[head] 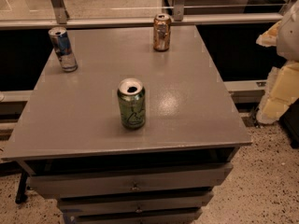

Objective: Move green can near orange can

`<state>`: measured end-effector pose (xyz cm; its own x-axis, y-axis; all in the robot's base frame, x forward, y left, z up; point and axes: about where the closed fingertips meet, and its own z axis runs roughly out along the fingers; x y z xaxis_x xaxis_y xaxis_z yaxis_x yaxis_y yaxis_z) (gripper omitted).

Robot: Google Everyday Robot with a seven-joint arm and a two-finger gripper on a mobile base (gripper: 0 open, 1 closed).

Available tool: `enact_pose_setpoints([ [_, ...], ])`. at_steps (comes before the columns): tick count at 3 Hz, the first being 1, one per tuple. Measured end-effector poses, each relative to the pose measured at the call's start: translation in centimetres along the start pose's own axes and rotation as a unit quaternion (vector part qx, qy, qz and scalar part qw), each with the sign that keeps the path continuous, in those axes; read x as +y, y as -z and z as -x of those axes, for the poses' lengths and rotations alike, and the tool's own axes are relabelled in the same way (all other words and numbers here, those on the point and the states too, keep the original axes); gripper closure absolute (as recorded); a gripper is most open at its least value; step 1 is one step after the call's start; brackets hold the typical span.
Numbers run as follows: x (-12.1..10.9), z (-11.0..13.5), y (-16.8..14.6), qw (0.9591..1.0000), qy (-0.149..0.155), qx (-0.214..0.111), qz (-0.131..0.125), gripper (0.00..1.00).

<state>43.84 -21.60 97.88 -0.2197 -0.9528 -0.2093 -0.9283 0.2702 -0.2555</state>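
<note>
no legible text anywhere

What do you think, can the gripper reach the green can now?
Probably yes. The gripper hangs beyond the right edge of the table; the green can stands alone mid-table, with the orange can and blue-and-silver can well behind it.

We count three metal drink cans on one flat grey counter [196, 101]: one olive-green can with a silver top [131, 104], one shiny orange-copper can [161, 32] and one slimmer blue-and-silver can [63, 49]. Below we count three grey drawer fronts [131, 183]. One pale gripper [279, 94] hangs at the right edge, beside the counter.
</note>
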Motion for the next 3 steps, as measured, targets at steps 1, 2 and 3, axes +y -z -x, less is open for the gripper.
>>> enact_pose_setpoints([
  [1, 0.0, 0.0, 0.0, 1.0, 0.0, 0.0, 0.0, 0.0],
  [2, 0.2, 0.6, -0.7, 0.9995, -0.01, -0.03, 0.007, 0.0],
  [3, 1.2, 3.5, -2.3, 0.9944, -0.025, -0.1, 0.021, 0.0],
])
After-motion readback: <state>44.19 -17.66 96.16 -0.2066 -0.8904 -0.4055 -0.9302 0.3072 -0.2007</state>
